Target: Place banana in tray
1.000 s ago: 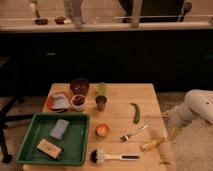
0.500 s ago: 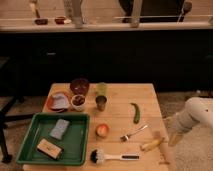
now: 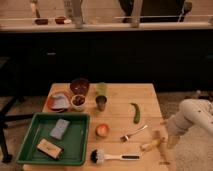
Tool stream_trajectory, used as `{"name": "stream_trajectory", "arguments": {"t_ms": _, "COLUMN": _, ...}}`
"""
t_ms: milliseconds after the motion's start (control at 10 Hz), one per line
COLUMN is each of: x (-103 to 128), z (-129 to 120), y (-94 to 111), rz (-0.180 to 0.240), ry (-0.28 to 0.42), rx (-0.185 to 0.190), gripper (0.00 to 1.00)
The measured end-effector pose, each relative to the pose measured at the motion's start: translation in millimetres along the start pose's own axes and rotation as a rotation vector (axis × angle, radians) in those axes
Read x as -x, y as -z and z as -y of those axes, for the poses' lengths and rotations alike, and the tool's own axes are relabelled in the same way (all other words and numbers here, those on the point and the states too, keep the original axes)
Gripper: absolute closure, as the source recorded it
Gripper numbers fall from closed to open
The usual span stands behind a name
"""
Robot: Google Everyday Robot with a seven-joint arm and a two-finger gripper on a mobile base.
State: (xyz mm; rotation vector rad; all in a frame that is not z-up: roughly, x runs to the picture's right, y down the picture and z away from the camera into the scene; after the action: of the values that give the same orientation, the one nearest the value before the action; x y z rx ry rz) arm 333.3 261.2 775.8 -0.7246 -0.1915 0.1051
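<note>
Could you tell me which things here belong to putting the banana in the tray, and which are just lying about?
Job: banana, front right of table; green tray, front left; gripper, just right of the banana.
Lying about: fork, green vegetable, brush, round fruit, orange-rimmed plate, dark bowl, metal cup.

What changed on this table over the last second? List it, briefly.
The gripper sank slightly at the right edge of the table, nearer the banana. Nothing was taken hold of or let go. The banana, the tray, the fork and the brush stayed put.
</note>
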Motion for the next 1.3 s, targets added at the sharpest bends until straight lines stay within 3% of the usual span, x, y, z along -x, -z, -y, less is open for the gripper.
{"name": "stream_trajectory", "arguments": {"t_ms": 100, "x": -2, "z": -1, "y": -3, "rz": 0.002, "ry": -0.006, "rx": 0.002, "gripper": 0.20}}
{"name": "stream_trajectory", "arguments": {"t_ms": 400, "x": -10, "z": -4, "y": -10, "rz": 0.018, "ry": -0.060, "rx": -0.052, "gripper": 0.20}}
{"name": "stream_trajectory", "arguments": {"t_ms": 500, "x": -7, "z": -3, "y": -13, "rz": 0.022, "ry": -0.067, "rx": -0.054, "gripper": 0.20}}
{"name": "stream_trajectory", "arguments": {"t_ms": 800, "x": -3, "z": -5, "y": -17, "rz": 0.032, "ry": -0.068, "rx": -0.045, "gripper": 0.20}}
{"name": "stream_trajectory", "arguments": {"t_ms": 1300, "x": 5, "z": -10, "y": -27, "rz": 0.044, "ry": -0.035, "rx": 0.000, "gripper": 0.20}}
